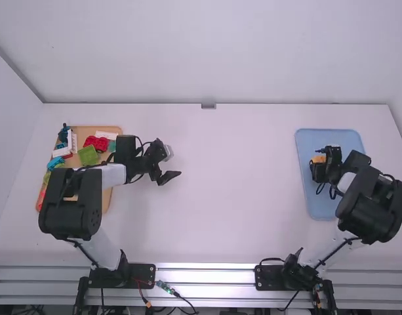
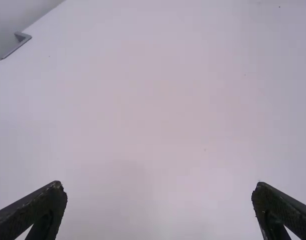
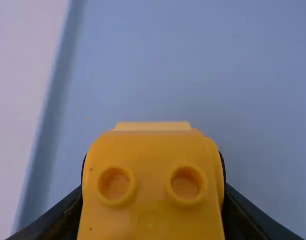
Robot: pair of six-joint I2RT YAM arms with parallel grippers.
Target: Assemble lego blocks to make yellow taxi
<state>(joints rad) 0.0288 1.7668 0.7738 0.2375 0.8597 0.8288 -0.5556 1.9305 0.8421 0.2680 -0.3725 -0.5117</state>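
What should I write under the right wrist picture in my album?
Black fingers hug an orange block with two round studs, over a blue tray.

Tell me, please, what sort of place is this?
Probably a robotics lab or test station. The left arm and right arm stand at a white table, with toy blocks at one side.
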